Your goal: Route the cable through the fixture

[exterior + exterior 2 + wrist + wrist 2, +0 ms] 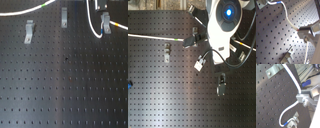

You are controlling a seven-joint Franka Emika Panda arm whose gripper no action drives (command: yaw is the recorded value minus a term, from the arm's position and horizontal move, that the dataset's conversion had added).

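The white cable (25, 12) runs in from the first exterior view's left with a green band, then drops from the top edge and loops to the right-hand fixture (105, 23), where its blue band lies. In the first wrist view my gripper (303, 33) is shut on the cable (289, 20) well above the board. The second wrist view shows the same hold (304, 99), with the cable (293, 79) curling up to a blue band beside a metal fixture (293, 122). The gripper (102, 4) sits at the first exterior view's top edge.
Two more metal fixtures (29, 31) (64, 18) stand on the black perforated board (65, 85). The white arm (225, 20) covers much of the second exterior view's right. The cable (158, 36) crosses the second exterior view's left above a fixture (168, 50).
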